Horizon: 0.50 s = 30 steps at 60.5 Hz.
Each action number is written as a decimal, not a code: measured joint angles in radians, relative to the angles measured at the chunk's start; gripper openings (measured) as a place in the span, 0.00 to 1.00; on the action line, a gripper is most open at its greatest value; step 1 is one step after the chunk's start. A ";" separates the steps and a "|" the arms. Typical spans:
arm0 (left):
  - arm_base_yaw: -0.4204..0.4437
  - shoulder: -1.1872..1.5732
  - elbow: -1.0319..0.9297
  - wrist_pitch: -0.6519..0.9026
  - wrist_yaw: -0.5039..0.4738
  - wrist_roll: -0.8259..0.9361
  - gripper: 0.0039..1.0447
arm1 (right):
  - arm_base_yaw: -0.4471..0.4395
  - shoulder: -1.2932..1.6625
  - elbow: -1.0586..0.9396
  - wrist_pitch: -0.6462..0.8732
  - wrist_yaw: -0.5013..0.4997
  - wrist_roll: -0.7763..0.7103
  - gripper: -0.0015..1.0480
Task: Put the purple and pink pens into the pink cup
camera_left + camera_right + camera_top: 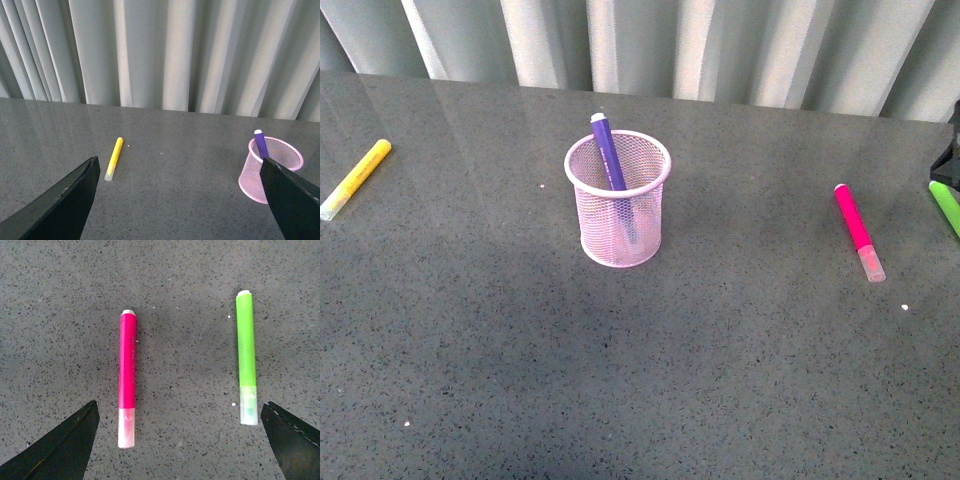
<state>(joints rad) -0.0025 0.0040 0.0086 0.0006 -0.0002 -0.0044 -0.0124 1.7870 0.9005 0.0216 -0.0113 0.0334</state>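
Claw-wise, I read both as spread wide. The left claw (pixel 178 159) holds nothing, with its fingers apart over the worktop (pixel 640 380). The right claw (pixel 180 404) hangs over the right side of the scene, its fingers apart too and clamped on nothing.

From the front camera, the grey speckled worktop runs back to a far edge against a pale curtain (pixel 650 40). The pink cup (pixel 610 235) stands upright near the middle, with bare surface all round it and a broad open stretch on the near side. The purple pen (pixel 608 150) sits inside it, tilted, its upper end poking above the far rim.

The pink pen (pixel 855 225) lies flat well to the right of the cup, pale cap toward the near side, bare worktop between them. A green marker (pixel 946 205) lies just right of it at the picture's edge, roughly parallel and not touching. A yellow marker (pixel 358 178) lies far left.
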 joint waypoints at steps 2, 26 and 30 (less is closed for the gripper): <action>0.000 0.000 0.000 0.000 0.000 0.000 0.94 | 0.002 0.019 0.017 -0.006 0.002 0.003 0.93; 0.000 0.000 0.000 0.000 0.000 0.000 0.94 | 0.032 0.225 0.183 -0.028 0.010 0.039 0.93; 0.000 0.000 0.000 0.000 0.000 0.000 0.94 | 0.041 0.260 0.211 -0.031 0.013 0.040 0.93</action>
<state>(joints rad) -0.0025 0.0040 0.0086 0.0006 -0.0006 -0.0044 0.0288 2.0468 1.1110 -0.0093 0.0021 0.0738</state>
